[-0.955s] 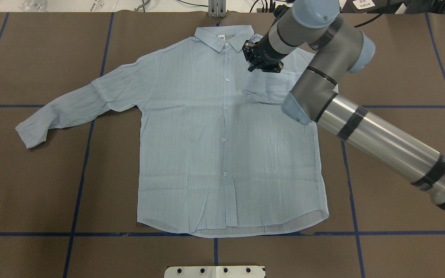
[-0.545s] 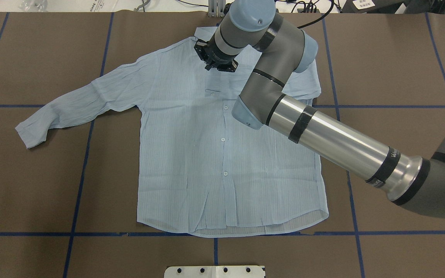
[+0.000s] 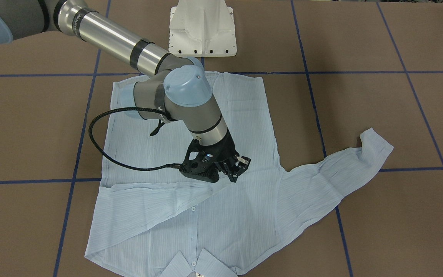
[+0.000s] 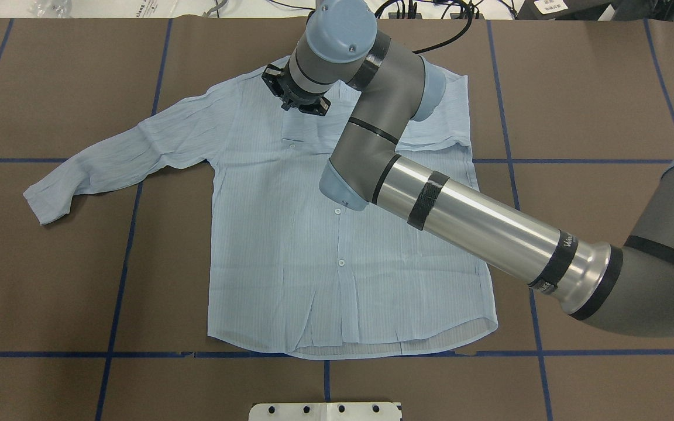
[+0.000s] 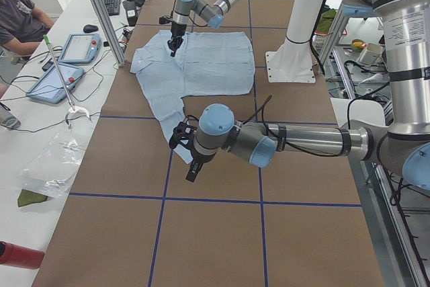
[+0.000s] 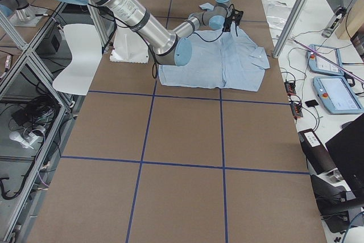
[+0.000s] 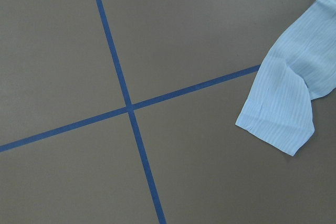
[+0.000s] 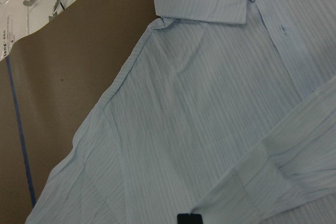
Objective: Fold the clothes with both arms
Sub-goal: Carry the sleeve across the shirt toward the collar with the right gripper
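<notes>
The pale-blue striped shirt (image 4: 290, 251) lies front-up and buttoned on the table, its hem towards the robot. Its right sleeve is folded across the chest, with the cuff (image 4: 299, 142) just left of the button line. My right gripper (image 4: 297, 100) hovers over the upper chest near the collar (image 3: 194, 265) and is shut on that sleeve; the cuff fills the lower right of the right wrist view (image 8: 262, 182). The left sleeve (image 4: 109, 155) lies spread out to the side. My left gripper (image 5: 193, 169) hangs above that sleeve's cuff (image 7: 278, 119); it is open.
Brown table cover (image 4: 50, 280) with a grid of blue tape lines (image 4: 120, 275). The white pedestal base (image 3: 202, 27) stands at the robot's edge. A seated operator (image 5: 20, 18) and tablets (image 5: 57, 82) are beside the table's far side.
My right gripper has moved left across the shirt's upper chest, from right of the button line to left of the collar, pulling the right sleeve's cuff along.
</notes>
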Robot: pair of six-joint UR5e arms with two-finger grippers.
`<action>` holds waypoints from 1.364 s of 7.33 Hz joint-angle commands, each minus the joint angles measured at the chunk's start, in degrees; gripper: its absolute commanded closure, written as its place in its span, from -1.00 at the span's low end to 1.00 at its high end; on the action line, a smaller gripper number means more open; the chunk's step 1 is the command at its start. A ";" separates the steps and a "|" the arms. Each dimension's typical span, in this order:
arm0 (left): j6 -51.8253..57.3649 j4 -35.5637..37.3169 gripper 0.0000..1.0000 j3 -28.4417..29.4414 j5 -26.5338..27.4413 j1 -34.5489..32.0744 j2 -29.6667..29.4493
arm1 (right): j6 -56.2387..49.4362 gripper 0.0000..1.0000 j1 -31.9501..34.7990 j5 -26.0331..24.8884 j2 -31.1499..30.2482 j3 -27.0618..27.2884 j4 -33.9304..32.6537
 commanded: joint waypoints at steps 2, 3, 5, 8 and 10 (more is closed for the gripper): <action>-0.10 -0.01 -1.00 -0.19 -0.13 0.00 -0.01 | 1.80 -0.58 -1.25 -3.14 2.13 -2.24 -0.06; 0.08 -0.01 -1.00 0.07 -0.91 0.09 -0.10 | 3.63 -0.97 -2.39 -4.81 2.21 -2.25 -0.06; -0.45 0.08 -1.00 1.47 -5.65 1.31 -1.42 | 8.45 -0.98 -5.29 -9.28 3.88 -2.25 -0.14; -5.78 -0.01 -1.00 13.58 -5.75 2.72 -10.09 | 12.60 -0.98 -6.62 -11.77 5.29 -1.38 -0.76; -15.80 -2.62 -1.00 17.63 -5.14 6.76 -14.06 | 12.43 -0.98 -6.45 -11.51 -0.13 5.63 -1.02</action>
